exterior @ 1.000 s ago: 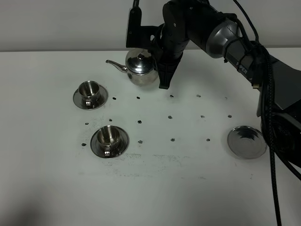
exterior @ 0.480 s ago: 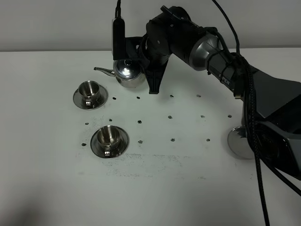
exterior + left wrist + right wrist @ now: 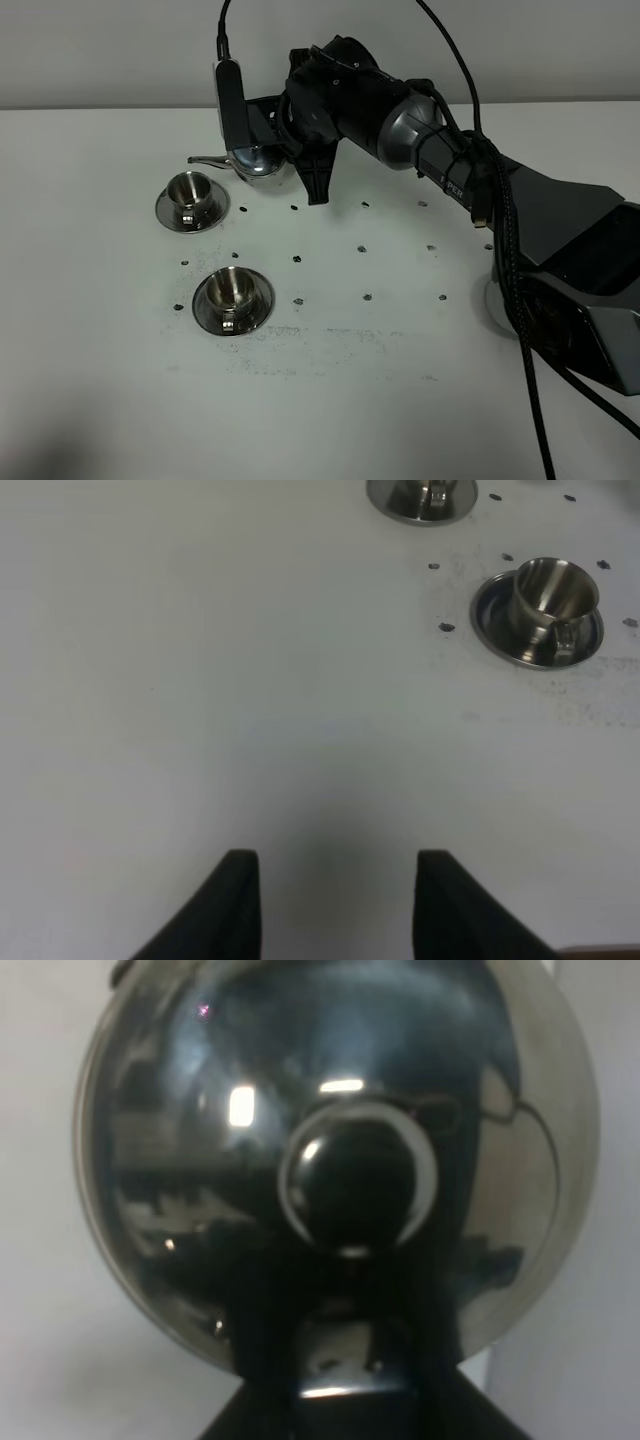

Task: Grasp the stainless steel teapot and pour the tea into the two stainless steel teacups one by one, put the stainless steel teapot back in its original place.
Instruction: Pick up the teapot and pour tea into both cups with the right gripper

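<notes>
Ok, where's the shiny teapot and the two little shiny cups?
Shiny steel teapot (image 3: 260, 165): high view, round body.
Far small steel teacup (image 3: 189, 188): high view, the bowl.
Near small steel teacup (image 3: 231, 288): high view, the bowl.

Teapot (image 3: 260, 162) half hidden behind right arm (image 3: 400, 120)

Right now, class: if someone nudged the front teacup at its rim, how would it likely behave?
The front teacup is polished steel, so it probably slides easily. It stands upright on a wide saucer, so it may skate across that or tip; whether they are joined cannot be told.
</notes>
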`<action>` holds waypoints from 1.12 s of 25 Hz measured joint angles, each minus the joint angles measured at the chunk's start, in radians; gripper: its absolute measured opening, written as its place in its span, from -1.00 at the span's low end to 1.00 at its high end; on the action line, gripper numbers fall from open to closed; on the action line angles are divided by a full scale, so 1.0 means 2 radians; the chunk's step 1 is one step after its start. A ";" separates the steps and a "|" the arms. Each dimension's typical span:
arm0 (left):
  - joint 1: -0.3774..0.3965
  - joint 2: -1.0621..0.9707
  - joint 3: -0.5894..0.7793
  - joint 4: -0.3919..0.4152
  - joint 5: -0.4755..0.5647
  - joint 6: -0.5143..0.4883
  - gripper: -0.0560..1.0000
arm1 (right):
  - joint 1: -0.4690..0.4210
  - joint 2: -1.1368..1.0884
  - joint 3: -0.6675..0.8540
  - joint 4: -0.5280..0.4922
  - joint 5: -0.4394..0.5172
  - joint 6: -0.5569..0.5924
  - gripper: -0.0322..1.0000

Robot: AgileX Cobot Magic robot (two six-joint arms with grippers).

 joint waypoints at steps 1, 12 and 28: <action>0.000 0.000 0.000 0.000 0.000 0.000 -0.19 | 0.002 0.000 0.000 -0.005 -0.004 -0.001 -0.52; 0.000 0.000 0.000 0.000 0.000 0.000 -0.19 | 0.008 0.016 -0.001 -0.046 -0.036 -0.017 -0.52; 0.000 0.000 0.000 0.000 0.000 0.000 -0.19 | 0.020 0.025 -0.001 -0.125 -0.081 -0.027 -0.52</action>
